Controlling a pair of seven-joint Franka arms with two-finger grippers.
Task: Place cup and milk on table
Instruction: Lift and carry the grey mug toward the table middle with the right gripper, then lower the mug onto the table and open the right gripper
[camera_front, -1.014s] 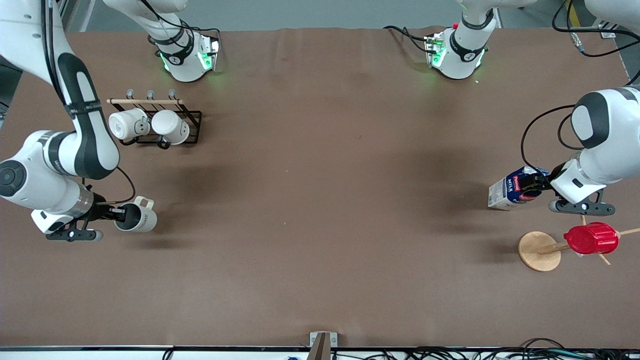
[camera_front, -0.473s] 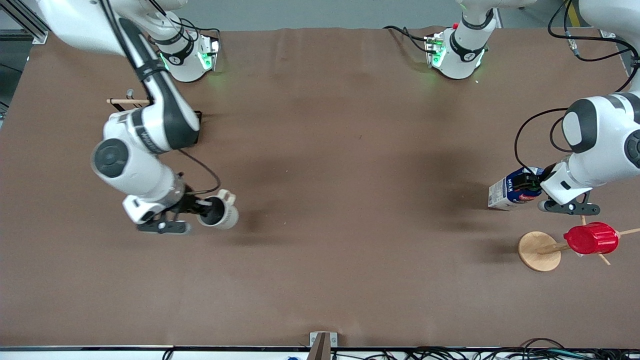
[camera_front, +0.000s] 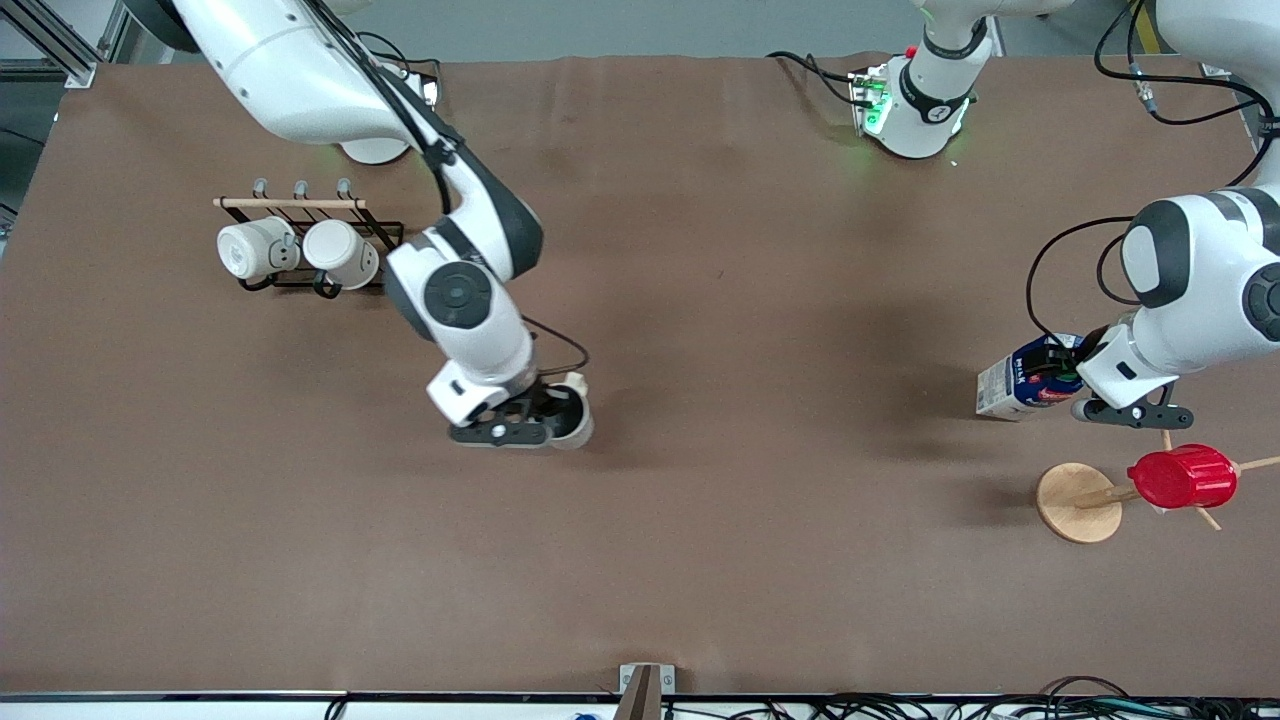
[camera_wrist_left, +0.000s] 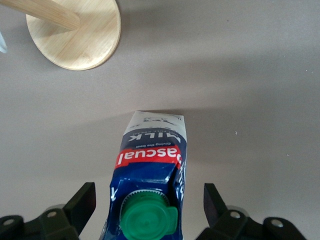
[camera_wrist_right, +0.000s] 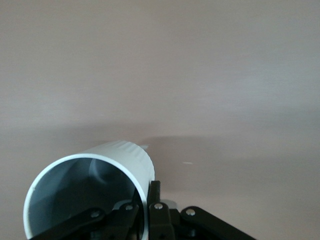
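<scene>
Starting near us, what do you see on the table? (Ana)

Wood stand with a red cup on it, at the left arm's end. Nobody touches it. (Ben)

And a bit farther? (Ana)

The right gripper is over the middle of the table. Its fingers are pinched tight on the rim of the cup. The cup is upright, mouth toward the wrist. I cannot tell if it touches the table. (Ben)

What could go wrong there? (Ana)

If the fingers let go while it is in the air, I think it drops. It has to be on the table first. (Ben)

And the milk? (Ana)

It is a bit farther than the stand, and near it. It looks like it stands on the table. The left gripper is around its top, and the fingers are wide apart, one on each side, not touching it. (Ben)

So that one is safe? (Ana)

Not quite. If the gripper lifts off crooked, a finger could bump the green cap and knock the milk over. It might hit the stand. (Ben)

What is farthest? (Ana)

A black rack with two white mugs, toward the right arm's end. (Ben)
</scene>
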